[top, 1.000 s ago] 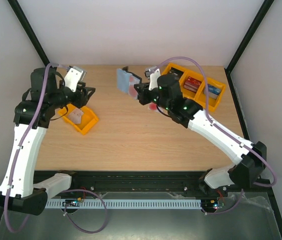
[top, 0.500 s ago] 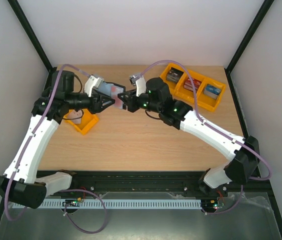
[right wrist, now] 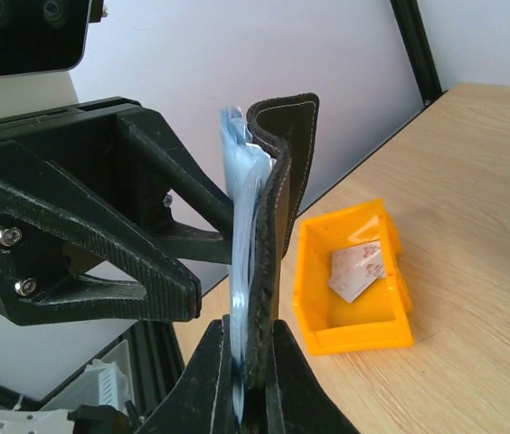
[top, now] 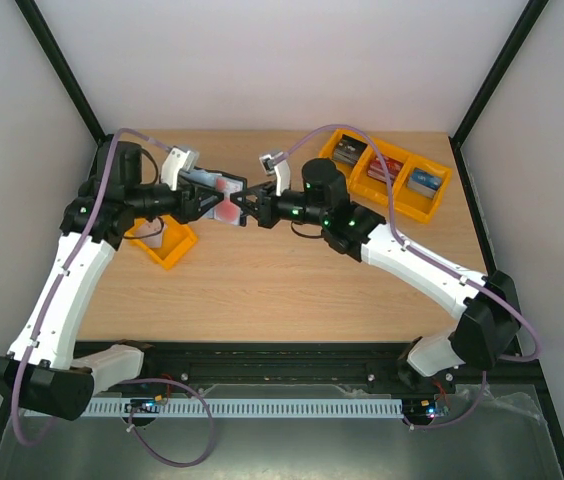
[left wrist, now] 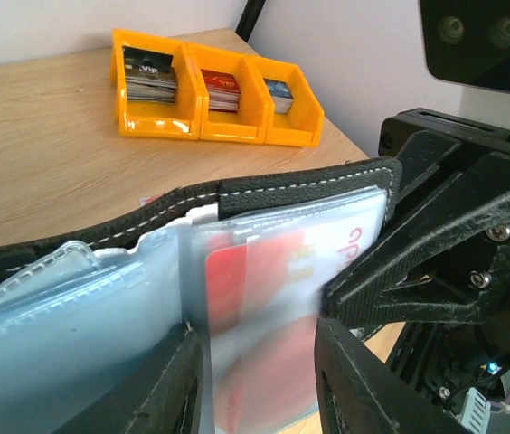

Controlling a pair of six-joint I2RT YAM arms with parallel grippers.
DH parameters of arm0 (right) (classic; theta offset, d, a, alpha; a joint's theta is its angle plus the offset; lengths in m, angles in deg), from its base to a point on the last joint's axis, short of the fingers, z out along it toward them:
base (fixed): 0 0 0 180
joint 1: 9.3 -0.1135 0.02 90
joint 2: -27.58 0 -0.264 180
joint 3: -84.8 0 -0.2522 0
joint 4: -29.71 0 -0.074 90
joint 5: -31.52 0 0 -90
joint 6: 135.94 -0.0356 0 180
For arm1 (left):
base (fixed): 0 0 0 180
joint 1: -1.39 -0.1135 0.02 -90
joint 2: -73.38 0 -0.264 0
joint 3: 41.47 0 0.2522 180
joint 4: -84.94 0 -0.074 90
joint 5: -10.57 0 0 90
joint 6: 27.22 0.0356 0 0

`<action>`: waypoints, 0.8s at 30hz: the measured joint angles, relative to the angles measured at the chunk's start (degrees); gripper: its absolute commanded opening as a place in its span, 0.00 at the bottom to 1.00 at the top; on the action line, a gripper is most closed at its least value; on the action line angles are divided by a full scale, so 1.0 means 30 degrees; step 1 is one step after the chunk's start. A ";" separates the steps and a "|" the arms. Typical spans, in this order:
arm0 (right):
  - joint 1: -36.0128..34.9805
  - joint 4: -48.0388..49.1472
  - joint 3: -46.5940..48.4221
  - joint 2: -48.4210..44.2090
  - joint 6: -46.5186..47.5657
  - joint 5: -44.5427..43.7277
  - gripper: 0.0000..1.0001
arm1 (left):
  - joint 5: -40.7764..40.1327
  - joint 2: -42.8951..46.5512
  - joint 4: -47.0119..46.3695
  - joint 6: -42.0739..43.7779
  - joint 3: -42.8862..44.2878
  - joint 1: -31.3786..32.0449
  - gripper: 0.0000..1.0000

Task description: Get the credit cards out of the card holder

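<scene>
My right gripper is shut on the edge of the black card holder and holds it open in the air above the table's back left. The holder's grey-blue clear pockets face my left gripper. A whitish card with red marks sits in the nearest pocket. My left gripper is open, with both fingers in front of that pocket. Two pale credit cards lie in the small yellow tray below the left arm.
A yellow three-compartment tray with thick stacks of dark, red and blue cards stands at the back right; it also shows in the left wrist view. Black frame posts rise at the table's back corners.
The right arm carried the holder left and turned it toward the left arm. The left gripper swung from above the small tray to the holder and is now in front of its pocket.
</scene>
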State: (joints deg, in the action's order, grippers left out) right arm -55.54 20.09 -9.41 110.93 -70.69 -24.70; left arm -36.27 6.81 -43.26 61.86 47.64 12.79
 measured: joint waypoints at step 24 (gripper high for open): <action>0.1049 0.5348 -0.1814 -0.0532 -0.3818 0.3344 0.02 | 0.3730 0.0670 -0.0663 -0.0219 -0.0182 -0.0401 0.47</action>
State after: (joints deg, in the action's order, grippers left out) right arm -52.39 36.13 -14.86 109.34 -82.14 -14.67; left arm -25.08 8.82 -45.25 61.20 47.09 11.59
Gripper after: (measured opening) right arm 0.041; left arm 0.482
